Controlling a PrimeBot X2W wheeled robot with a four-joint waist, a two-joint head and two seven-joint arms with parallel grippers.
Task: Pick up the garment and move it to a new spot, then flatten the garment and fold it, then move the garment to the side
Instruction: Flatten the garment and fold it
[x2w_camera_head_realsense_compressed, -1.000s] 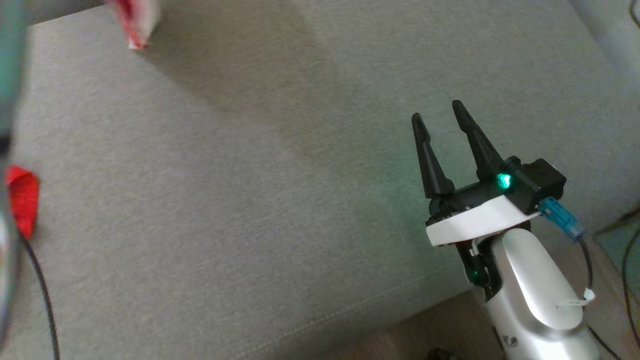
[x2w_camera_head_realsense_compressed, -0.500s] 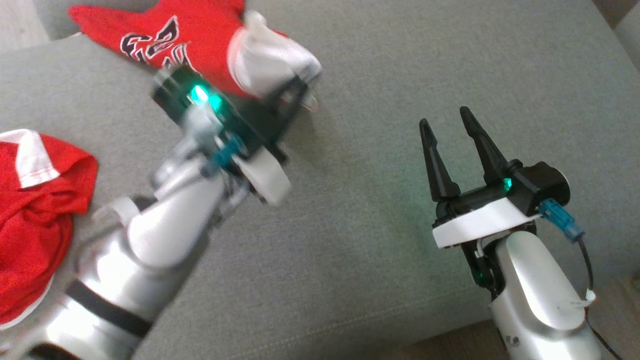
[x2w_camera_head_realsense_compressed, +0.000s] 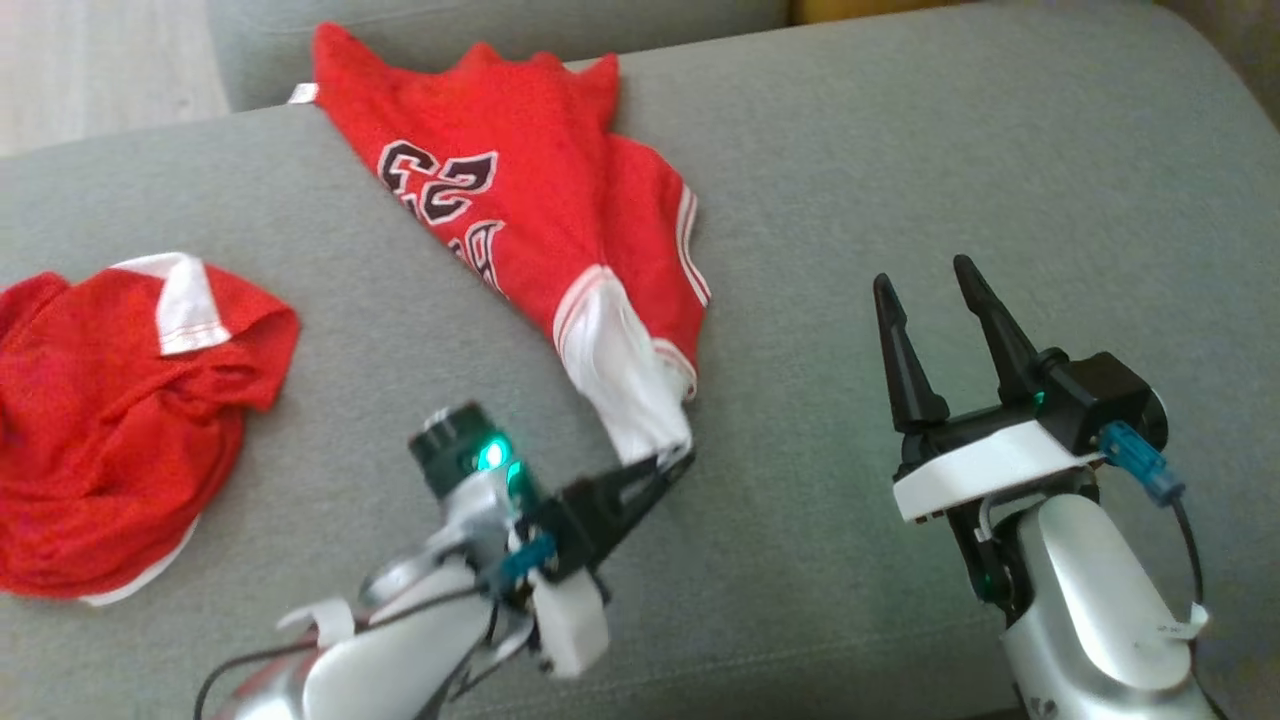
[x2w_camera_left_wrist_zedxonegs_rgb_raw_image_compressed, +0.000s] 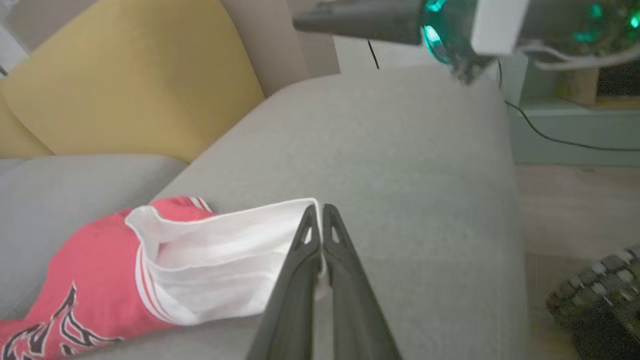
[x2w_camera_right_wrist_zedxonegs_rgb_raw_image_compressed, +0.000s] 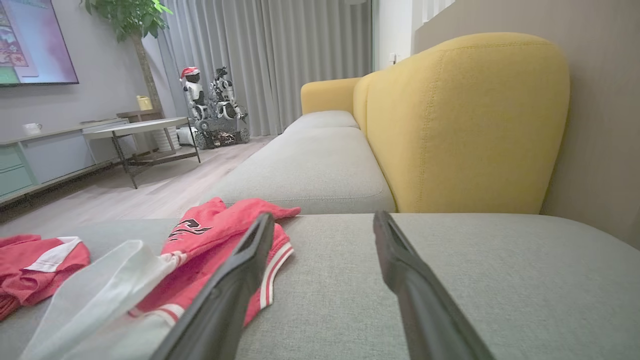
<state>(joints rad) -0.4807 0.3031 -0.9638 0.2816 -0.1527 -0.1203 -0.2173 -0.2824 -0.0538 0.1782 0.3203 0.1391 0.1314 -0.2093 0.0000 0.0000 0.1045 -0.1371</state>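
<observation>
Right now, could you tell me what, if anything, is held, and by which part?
The left gripper pinches the red jersey by the edge of its white panel. The right gripper is open, holding nothing.

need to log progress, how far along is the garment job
Done: the grasp; the left claw is shut on the red jersey at its white hem. In hand: moving it, the rest rumpled on the sofa. Left: flattening, folding, setting aside. Right claw open, empty.
</observation>
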